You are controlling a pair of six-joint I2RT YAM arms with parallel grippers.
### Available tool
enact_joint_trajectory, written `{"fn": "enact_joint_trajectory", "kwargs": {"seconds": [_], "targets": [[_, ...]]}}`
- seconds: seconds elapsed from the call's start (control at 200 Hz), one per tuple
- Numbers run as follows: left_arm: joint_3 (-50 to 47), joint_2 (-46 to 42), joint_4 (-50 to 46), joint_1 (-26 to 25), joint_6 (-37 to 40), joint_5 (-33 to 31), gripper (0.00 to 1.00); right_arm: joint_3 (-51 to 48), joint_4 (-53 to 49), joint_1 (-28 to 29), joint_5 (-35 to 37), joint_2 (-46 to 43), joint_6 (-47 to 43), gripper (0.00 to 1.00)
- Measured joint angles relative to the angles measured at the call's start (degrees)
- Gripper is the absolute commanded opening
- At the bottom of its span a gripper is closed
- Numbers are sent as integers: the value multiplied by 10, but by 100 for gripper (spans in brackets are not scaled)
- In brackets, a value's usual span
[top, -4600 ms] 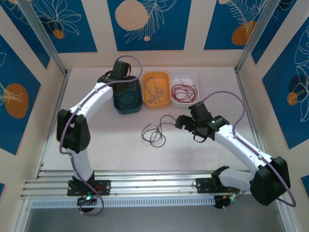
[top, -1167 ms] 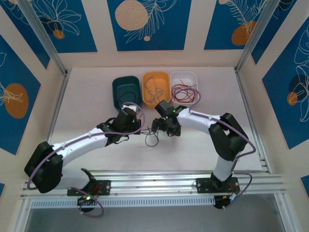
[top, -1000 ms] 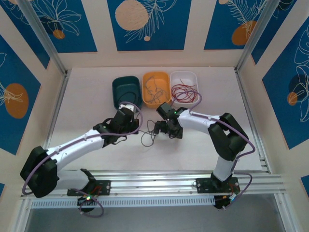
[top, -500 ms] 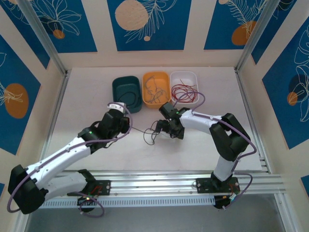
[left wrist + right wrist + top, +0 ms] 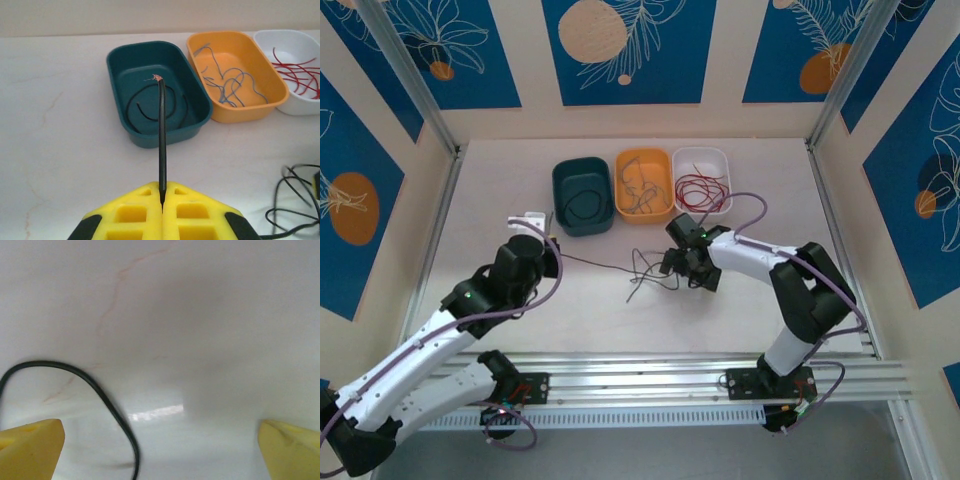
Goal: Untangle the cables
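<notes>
Cables of the task, overhead view: a loose black tangle (image 5: 645, 272) lies on the pale tabletop (image 5: 480, 190) at mid-frame, below the row of three bins in the upper centre. One black strand (image 5: 590, 263) runs nearly straight leftward from the tangle to my left claw (image 5: 162, 194), whose yellow fingers (image 5: 154, 215) are pressed fully together on it. In the left wrist view that strand rises from the seam between the fingers at the bottom edge, and its bare copper tip shows against the teal bin (image 5: 150, 141) at upper centre. A curved black cable (image 5: 137, 107) lies inside the teal bin. Grey-blue cables (image 5: 227, 85) lie in the orange bin (image 5: 245, 114) to its right, and red cables (image 5: 295, 72) lie in the white bin (image 5: 300, 107) at the upper right corner. Part of the tangle shows at the lower right of the same view. In the overhead view my right claw (image 5: 160, 447) is at the right-hand edge of the tangle, spread as wide as it goes and holding nothing. In the right wrist view its two yellow fingertips (image 5: 30, 442) sit in the lower corners, well apart. A black cable loop (image 5: 102, 395) lies on the tabletop between them, nearer the lower-left fingertip; whether it touches that fingertip I cannot tell.
</notes>
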Motion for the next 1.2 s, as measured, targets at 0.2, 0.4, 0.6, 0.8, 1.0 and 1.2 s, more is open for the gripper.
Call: {"fn": "enact_joint_trajectory", "kwargs": {"seconds": [0.2, 0.4, 0.6, 0.8, 1.0, 1.2], "targets": [[14, -15, -10, 3, 25, -31, 0, -23, -14, -18, 26, -41, 2, 99], [28, -15, -12, 7, 43, -46, 0, -42, -23, -44, 38, -83, 2, 99], [48, -13, -11, 16, 68, -50, 0, -55, -26, -58, 43, -124, -2, 99], [98, -1, -6, 33, 103, -58, 0, -73, -26, -78, 47, -150, -3, 99], [145, 9, 21, 41, 144, -59, 0, -89, -26, -93, 47, -157, -9, 99], [191, 45, 46, 42, 189, -59, 0, -90, -23, -93, 46, -179, -17, 99]]}}
